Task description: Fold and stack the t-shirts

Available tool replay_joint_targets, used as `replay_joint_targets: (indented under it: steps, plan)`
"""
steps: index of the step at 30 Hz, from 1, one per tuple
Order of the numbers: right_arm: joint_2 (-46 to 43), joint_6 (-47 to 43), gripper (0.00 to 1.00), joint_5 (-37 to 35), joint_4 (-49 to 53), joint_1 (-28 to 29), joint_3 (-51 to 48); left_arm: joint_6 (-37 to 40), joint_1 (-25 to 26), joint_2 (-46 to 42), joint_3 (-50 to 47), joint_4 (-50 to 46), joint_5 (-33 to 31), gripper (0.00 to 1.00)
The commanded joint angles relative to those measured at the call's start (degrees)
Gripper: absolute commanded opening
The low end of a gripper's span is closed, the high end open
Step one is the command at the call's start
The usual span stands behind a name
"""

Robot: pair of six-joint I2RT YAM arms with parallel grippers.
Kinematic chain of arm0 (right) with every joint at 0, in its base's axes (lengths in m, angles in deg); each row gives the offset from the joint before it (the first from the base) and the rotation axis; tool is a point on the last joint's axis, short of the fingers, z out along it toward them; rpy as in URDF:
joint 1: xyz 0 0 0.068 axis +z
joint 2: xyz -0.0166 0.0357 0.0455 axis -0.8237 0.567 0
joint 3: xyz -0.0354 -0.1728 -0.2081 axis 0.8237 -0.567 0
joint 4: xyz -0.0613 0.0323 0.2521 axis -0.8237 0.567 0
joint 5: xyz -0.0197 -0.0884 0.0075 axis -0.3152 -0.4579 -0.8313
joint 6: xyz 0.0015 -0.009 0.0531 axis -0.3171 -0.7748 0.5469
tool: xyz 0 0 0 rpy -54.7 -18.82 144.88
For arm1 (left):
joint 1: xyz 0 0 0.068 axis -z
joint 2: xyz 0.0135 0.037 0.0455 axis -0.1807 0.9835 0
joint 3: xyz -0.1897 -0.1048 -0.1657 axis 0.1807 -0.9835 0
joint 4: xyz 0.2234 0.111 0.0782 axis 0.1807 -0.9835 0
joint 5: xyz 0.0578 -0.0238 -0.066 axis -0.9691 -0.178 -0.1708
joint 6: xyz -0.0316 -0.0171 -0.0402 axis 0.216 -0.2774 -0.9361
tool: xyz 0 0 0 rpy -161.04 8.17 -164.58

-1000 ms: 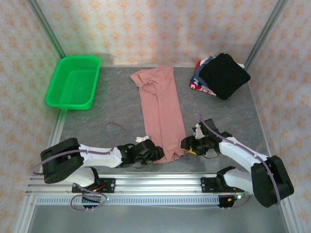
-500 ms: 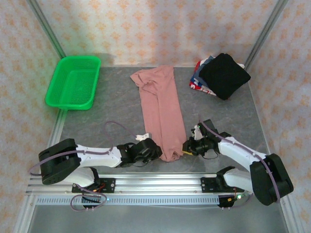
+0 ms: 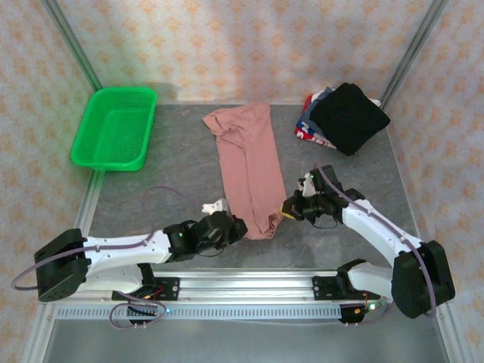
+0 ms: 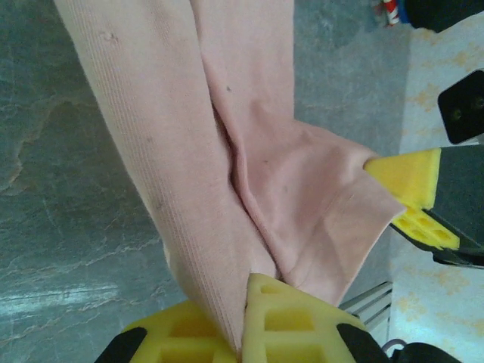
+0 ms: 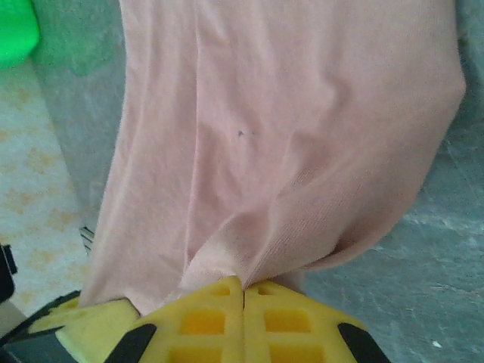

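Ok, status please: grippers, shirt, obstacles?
Left gripper shut on pink t-shirt, near corner. Right gripper shut on the other corner. Shirt stack and green basket lie apart from it.

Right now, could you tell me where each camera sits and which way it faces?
Top external: above and behind the arm bases, facing down at the table; both arms show, left gripper and right gripper at the pink t-shirt.
Left wrist: on the left arm, facing down over its near end; own fingers pinch it.
Right wrist: on the right arm, facing across it toward the green basket; own fingers pinch it.
Shared: each wrist view catches the other gripper.
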Motion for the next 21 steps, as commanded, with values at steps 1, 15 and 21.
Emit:
replay_joint_targets:
  steps: [1, 15, 21]
  plan:
    - [3.8, 2.3, 0.00, -0.3, 2.7, -0.4, 2.2, -0.7, -1.4, -1.3, -0.8, -3.5, -2.6, 0.01]
    - [9.1, -0.6, 0.00, -3.8, 6.3, -2.9, 11.6, 4.5, -15.5, -4.2, 4.8, -10.8, 1.9, 0.01]
    - [14.3, -0.8, 0.00, -4.4, 6.2, -3.7, 17.8, 9.6, -22.1, 0.6, 11.9, -14.5, 7.7, 0.01]
